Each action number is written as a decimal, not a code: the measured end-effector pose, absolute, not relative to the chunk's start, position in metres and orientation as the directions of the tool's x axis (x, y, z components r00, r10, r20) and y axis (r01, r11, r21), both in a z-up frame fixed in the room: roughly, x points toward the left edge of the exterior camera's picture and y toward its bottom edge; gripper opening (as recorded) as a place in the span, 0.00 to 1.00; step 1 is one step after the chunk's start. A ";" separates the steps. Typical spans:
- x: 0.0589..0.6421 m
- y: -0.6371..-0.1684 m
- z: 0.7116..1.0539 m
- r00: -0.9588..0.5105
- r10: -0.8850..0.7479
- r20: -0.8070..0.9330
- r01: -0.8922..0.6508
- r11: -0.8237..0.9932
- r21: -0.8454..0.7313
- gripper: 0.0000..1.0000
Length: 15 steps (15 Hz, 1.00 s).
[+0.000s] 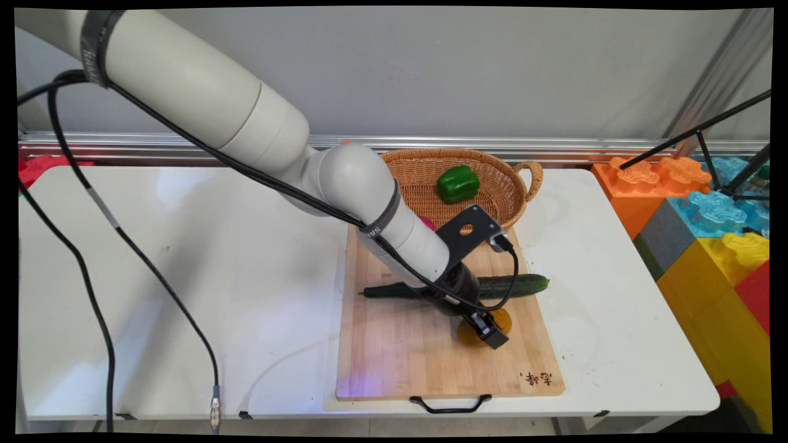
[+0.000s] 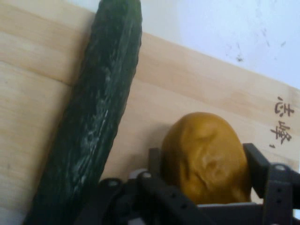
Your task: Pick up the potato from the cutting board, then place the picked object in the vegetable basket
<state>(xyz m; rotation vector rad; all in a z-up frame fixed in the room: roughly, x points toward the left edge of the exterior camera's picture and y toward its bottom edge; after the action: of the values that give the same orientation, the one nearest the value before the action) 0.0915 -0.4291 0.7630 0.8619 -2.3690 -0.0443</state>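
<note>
My gripper (image 1: 486, 326) is low over the wooden cutting board (image 1: 400, 351), shut on a brown-orange potato (image 1: 503, 317) that rests on the board. In the hand view the potato (image 2: 206, 154) fills the space between the two fingers (image 2: 255, 161), which press against its sides. A long dark green cucumber (image 1: 520, 285) lies across the board just behind the gripper, partly hidden by the wrist. It also runs up the left of the hand view as the cucumber (image 2: 93, 122), close to the potato but apart from it.
A wicker basket (image 1: 523, 184) stands behind the board with a green bell pepper (image 1: 458, 183) inside. A pink thing (image 1: 428, 223) peeks out beside the arm. Big coloured blocks (image 1: 708, 234) and black tripod legs (image 1: 708, 129) stand at the right. A black handle (image 1: 450, 406) hangs at the table's front edge.
</note>
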 end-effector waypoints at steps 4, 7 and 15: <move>0.089 -0.428 0.770 -0.591 -0.606 0.531 -0.581 0.778 0.241 0.00; 0.088 -0.425 0.787 -0.588 -0.607 0.534 -0.584 0.776 0.239 0.00; 0.087 -0.450 0.874 -0.591 -0.514 0.622 -0.609 0.790 0.074 0.00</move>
<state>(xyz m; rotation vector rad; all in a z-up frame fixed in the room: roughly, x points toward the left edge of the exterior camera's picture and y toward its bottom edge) 0.0873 -0.4503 0.8744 0.8278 -2.3317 0.1923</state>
